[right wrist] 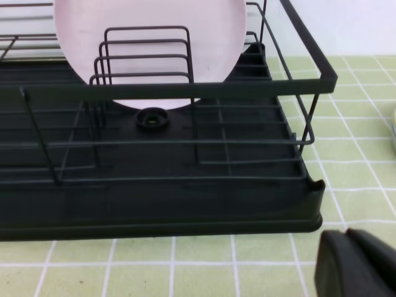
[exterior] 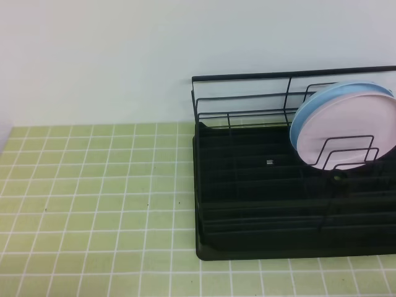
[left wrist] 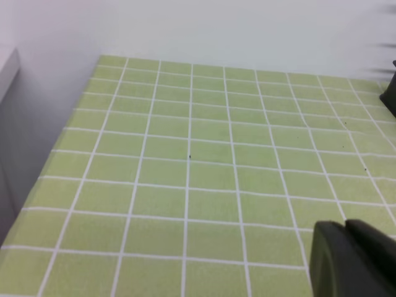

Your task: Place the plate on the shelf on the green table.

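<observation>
Exterior high view: pink plate (exterior: pixel 349 133) standing on edge in the black shelf (exterior: pixel 260 210).

Landmark is the shelf, which sits on the green tiled desk (exterior: pixel 93 185). The plate stands in the wire dividers (right wrist: pixel 145 59) at the shelf's right end, with a light blue plate (exterior: pixel 309 108) right behind it. Left fingers (left wrist: pixel 356 260) hang over bare tiles left of the shelf, pressed together, holding nothing. Right fingers (right wrist: pixel 359 266) hover just in front of the shelf's right corner, likewise pressed together.

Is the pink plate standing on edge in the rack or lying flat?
On edge. The pink plate stands in the rack behind the wire dividers, its face towards the front.
</observation>
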